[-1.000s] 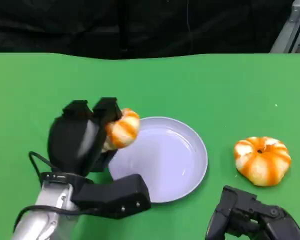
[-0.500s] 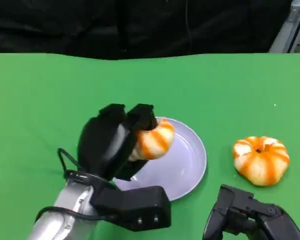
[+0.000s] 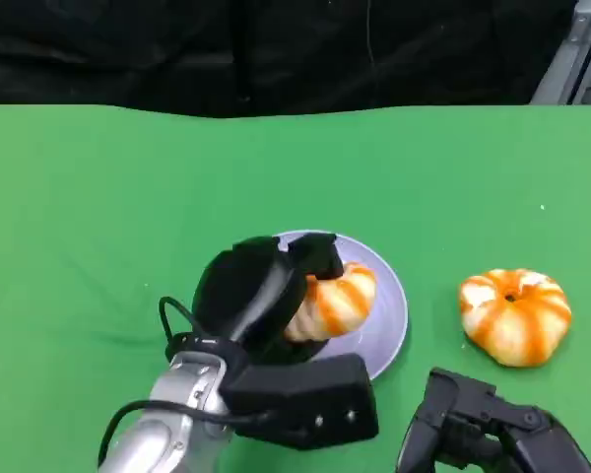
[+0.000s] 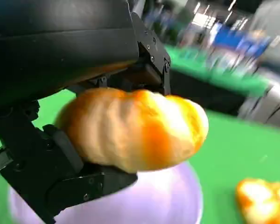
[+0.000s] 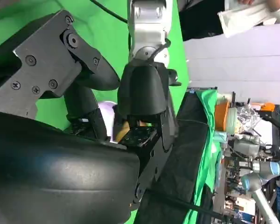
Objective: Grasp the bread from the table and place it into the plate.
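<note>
The left robot hand (image 3: 266, 296) grips the orange-and-cream striped, rounded bread roll (image 3: 337, 302), its black fingers (image 4: 149, 44) closed over the top and the lower part of the hand cradling it from beneath. The roll hangs over the pale lavender round plate (image 3: 386, 330), above its middle. From the left wrist view there looks to be a gap between roll and plate (image 4: 168, 200), though the blur makes that hard to swear to.

The roll looks light and soft, the sort of thing that gives under pressure, with a smooth glazed crust that could slide a little. It bulges past the fingers on one side, so the hold sits toward one end and not across the centre. For a thing this shape, wrapping around the widest part from above seems the sound way to take it, with only gentle pressure.

A second striped roll, pumpkin-shaped with a dark dimple on top (image 3: 515, 315), sits on the green bench (image 3: 98, 197) well to the right of the plate. The right robot hand (image 3: 488, 434) hovers well up near the bench's front edge, just before that roll, holding nothing; I cannot tell how its fingers are set.
</note>
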You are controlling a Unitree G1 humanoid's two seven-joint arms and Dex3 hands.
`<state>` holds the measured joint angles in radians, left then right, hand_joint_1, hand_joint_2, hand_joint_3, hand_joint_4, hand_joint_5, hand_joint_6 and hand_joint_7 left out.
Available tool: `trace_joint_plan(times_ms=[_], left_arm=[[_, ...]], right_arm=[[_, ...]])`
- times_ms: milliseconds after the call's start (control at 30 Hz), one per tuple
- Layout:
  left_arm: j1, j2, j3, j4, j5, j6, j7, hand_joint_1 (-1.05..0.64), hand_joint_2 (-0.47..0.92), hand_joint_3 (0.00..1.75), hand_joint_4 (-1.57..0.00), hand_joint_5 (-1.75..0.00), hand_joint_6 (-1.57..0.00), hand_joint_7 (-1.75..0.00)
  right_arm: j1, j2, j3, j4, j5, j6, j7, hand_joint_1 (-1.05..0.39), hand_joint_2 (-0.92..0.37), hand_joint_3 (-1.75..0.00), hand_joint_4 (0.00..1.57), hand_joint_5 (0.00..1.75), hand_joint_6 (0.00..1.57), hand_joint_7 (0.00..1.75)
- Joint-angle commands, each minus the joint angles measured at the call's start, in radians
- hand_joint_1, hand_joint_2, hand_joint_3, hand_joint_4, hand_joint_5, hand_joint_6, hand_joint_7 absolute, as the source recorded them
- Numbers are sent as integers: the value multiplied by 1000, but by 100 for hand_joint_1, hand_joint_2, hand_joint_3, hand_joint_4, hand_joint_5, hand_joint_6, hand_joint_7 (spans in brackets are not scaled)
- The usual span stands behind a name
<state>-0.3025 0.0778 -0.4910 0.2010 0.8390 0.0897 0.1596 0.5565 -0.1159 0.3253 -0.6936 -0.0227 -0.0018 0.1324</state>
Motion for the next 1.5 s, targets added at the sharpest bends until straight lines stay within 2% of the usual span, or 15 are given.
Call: trace_joint_plan(times_ms=[33, 100, 167, 333, 633, 667, 700, 767, 833, 933, 1133, 1200, 1300, 1367, 1500], left_arm=[[-54, 18, -43, -37, 111, 161, -143, -39, 90, 22, -15, -61, -36, -13], [-88, 31, -83, -34, 186, 244, -260, -57, 92, 30, -3, -19, -13, -4], [-101, 38, -103, -37, 221, 281, -318, -66, 92, 35, -1, -4, -6, -2], [-99, 66, -121, -47, 227, 299, -408, -88, 92, 57, 0, 0, -3, -1], [-74, 115, -84, -113, 98, 226, -474, -88, 92, 62, -3, -2, -6, -2], [-19, 126, -27, -195, 32, 196, -453, -88, 92, 63, -3, -2, -6, -2], [23, 135, 17, -258, -18, 172, -437, -67, 92, 46, -31, -19, -26, -12], [94, 151, 87, -357, -95, 128, -410, -52, 92, 34, -49, -32, -42, -18], [170, 144, 149, -466, -149, 138, -411, -49, 92, 33, -55, -45, -51, -19], [301, 124, 246, -647, -257, 160, -424, -44, 92, 34, -69, -87, -75, -22], [537, 77, 387, -841, -543, 110, -429, -26, 92, 33, -71, -122, -91, -29], [609, 82, 422, -866, -640, 64, -444, -20, 82, 53, -72, -127, -86, -52], [698, 80, 453, -867, -736, -37, -438, -10, 54, 104, -80, -127, -86, -81], [760, 66, 462, -865, -771, -101, -419, -6, 45, 121, -84, -133, -88, -94], [872, 13, 461, -820, -786, -276, -353, 0, 34, 150, -85, -167, -84, -143]], right_arm=[[4, -5, -3, -12, 0, 5, -6, -6, -32, -140, 70, 173, 68, 152], [3, -5, -2, -9, -2, 4, -7, -6, -32, -140, 70, 173, 68, 152], [2, -5, -2, -8, -2, 3, -7, -5, -31, -140, 70, 172, 68, 152], [-1, -5, 1, -5, -7, 7, -10, -6, -31, -140, 70, 172, 68, 153], [-3, -4, 2, -3, -7, 12, -12, -5, -31, -140, 69, 173, 68, 153], [-6, -1, 5, 1, -7, 13, -13, -5, -31, -140, 69, 173, 68, 153], [-8, 1, 7, 4, -7, 14, -14, -5, -31, -141, 70, 173, 68, 154], [-12, 5, 12, 8, -9, 14, -17, -4, -31, -141, 70, 174, 68, 154], [-10, 5, 17, 11, -12, 9, -19, -4, -31, -141, 69, 174, 68, 154], [-5, 3, 25, 7, -14, 13, -21, -5, -31, -142, 69, 175, 68, 155], [2, 6, 42, -1, -27, 17, -29, -6, -31, -141, 69, 174, 68, 156], [2, 7, 46, -2, -31, 17, -32, -6, -31, -141, 69, 175, 68, 156], [2, 8, 49, -3, -31, 20, -35, -6, -31, -140, 69, 175, 68, 155], [3, 7, 49, -6, -26, 24, -34, -6, -31, -141, 68, 175, 67, 156], [0, -2, 26, -7, -8, 22, -25, -5, -30, -142, 69, 174, 68, 156]])
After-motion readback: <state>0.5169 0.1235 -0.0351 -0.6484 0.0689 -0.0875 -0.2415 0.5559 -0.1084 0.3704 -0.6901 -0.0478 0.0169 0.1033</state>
